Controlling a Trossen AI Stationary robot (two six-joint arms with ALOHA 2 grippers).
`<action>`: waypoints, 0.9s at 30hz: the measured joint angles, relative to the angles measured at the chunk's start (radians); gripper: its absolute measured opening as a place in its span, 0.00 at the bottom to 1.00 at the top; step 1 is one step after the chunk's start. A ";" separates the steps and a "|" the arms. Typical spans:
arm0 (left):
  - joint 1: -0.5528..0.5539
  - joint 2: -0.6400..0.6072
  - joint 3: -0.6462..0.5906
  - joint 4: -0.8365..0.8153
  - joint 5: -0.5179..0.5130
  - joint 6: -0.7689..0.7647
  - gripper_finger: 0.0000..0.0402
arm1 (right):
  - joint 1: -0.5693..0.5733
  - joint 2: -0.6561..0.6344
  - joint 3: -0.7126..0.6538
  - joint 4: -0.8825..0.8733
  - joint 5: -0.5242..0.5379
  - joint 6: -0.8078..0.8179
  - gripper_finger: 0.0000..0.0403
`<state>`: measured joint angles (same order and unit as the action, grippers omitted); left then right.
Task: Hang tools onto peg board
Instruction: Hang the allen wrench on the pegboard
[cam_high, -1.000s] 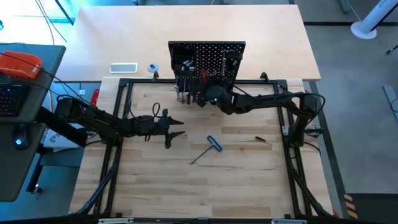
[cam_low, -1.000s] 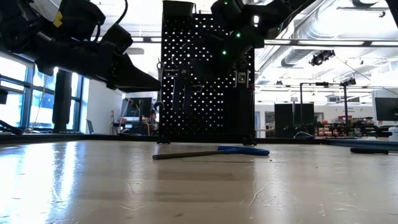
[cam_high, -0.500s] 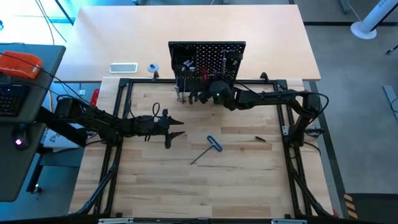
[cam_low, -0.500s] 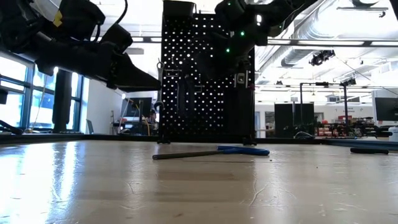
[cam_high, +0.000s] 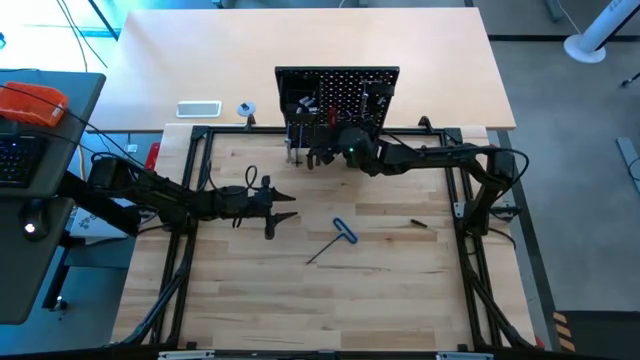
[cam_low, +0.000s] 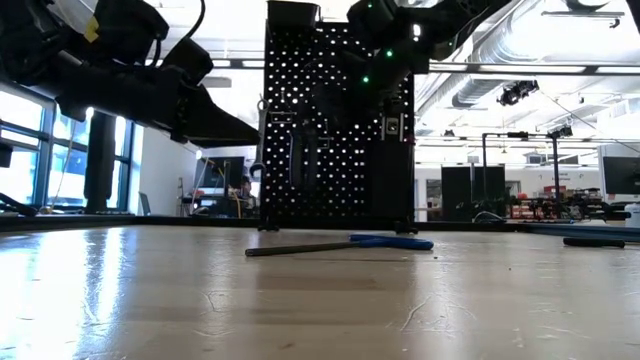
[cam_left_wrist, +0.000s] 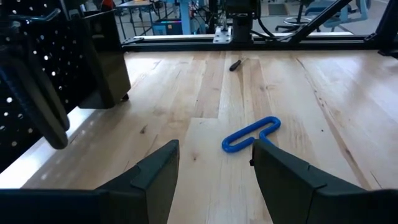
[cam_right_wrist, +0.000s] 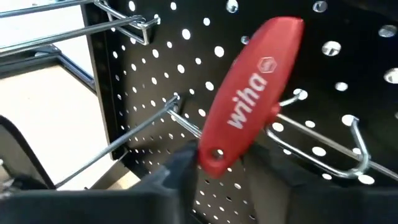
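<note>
Black and perforated, the peg board (cam_high: 338, 95) stands upright at the far edge of the wooden table (cam_high: 330, 290), and everything else is placed from it. In front of the board the planks lie mostly bare, leaving wide room out to the dark frame rails on either side.

Two tools lie loose there: one blue-handled T hex key (cam_high: 336, 238), flat on the wood well out from the board's foot, and one slim dark pen-like tool (cam_high: 421, 224), off toward the board's right side and well apart from the key.

On the board's face, one red-handled tool (cam_right_wrist: 249, 99) with white lettering sits tilted against the holes among several metal hooks (cam_right_wrist: 323, 140). The right gripper (cam_high: 322, 154) is up against the board's front; its two fingers flank the red handle's lower end, but whether they clamp it cannot be told.

The left gripper (cam_high: 283, 206) hangs over the table well in front of the board's left side, fingers spread apart and holding nothing, with the blue key just beyond them.
</note>
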<state>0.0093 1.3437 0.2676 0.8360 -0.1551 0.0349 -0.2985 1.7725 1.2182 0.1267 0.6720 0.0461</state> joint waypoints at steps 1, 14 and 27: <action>0.000 0.000 0.000 0.000 0.000 0.000 0.49 | 0.000 0.000 0.000 -0.004 0.002 -0.001 0.26; 0.000 0.000 0.000 0.000 0.000 0.001 0.49 | 0.018 0.000 0.000 -0.021 0.018 -0.063 0.00; -0.003 0.000 0.000 -0.001 0.000 0.003 0.49 | 0.066 0.000 0.000 -0.040 0.019 -0.099 0.18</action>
<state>0.0063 1.3437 0.2676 0.8352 -0.1555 0.0376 -0.2324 1.7729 1.2179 0.0868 0.6907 -0.0533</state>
